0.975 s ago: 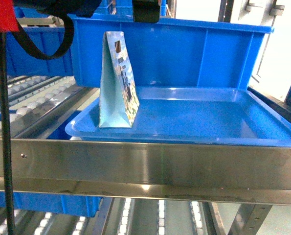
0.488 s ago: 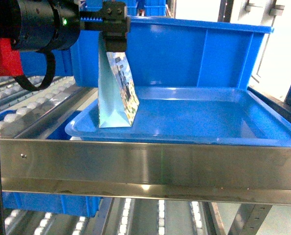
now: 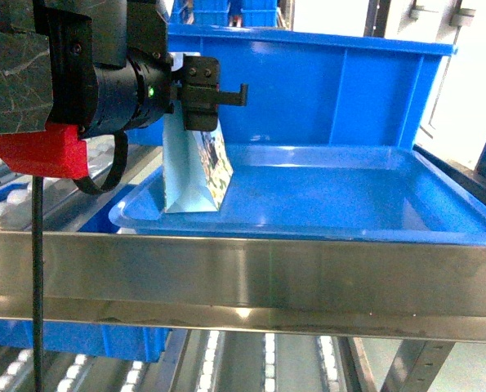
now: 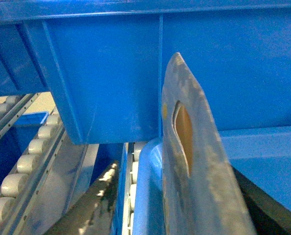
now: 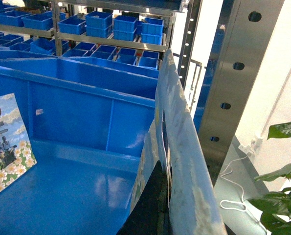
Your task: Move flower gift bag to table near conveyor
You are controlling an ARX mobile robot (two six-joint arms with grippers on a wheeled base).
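Head level, facing bin (image 3: 308, 196); wrists level, facing it too

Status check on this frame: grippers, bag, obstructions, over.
Left gripper open, straddling flower gift bag top edge. Right gripper state unclear. Bag upright in blue tray on conveyor, not lifted. Tall blue bin close behind.

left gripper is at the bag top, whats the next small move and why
Probably close the left gripper on the flower gift bag. The left wrist view shows the fingers straddling its top edge with a gap, and the bag stands in the blue tray.
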